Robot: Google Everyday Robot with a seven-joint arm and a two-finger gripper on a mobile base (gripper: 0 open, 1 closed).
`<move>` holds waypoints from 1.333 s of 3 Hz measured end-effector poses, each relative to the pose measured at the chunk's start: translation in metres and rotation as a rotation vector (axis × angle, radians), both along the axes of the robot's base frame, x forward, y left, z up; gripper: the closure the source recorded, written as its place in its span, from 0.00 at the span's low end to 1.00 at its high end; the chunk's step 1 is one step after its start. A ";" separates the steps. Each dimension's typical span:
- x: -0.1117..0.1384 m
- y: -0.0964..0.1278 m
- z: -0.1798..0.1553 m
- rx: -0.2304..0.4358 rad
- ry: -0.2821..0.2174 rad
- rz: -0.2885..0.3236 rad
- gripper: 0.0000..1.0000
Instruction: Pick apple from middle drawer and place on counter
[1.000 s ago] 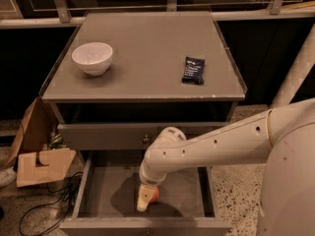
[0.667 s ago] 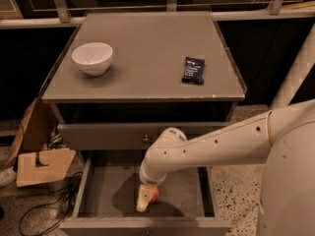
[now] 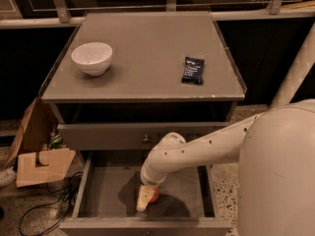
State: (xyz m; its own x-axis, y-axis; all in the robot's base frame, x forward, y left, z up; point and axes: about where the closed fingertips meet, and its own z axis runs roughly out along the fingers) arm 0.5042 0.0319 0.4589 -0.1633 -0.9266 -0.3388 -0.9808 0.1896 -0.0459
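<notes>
In the shallow, matte-grey middle drawer (image 3: pixel 101 191), the robot's pale end effector (image 3: pixel 144 200) points down; whether it grips anything cannot be told. An off-centre hold could send the small round red-orange apple (image 3: pixel 155 195) rolling away. The apple rests against the end effector, at its three o'clock.

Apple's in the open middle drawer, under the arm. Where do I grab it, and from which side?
Grip the apple across its round middle, coming straight down, since the walls of the middle drawer hinder side approaches. The end effector hangs inside the drawer, right beside the apple, on its left in the view.
</notes>
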 end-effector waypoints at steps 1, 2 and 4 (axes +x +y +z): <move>0.004 0.001 -0.013 0.009 0.010 0.000 0.00; 0.017 -0.013 -0.045 0.010 0.021 0.019 0.00; 0.015 -0.009 -0.054 0.019 0.027 0.037 0.00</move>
State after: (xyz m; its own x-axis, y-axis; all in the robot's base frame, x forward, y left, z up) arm 0.5192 0.0231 0.4051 -0.1384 -0.9257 -0.3521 -0.9880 0.1536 -0.0156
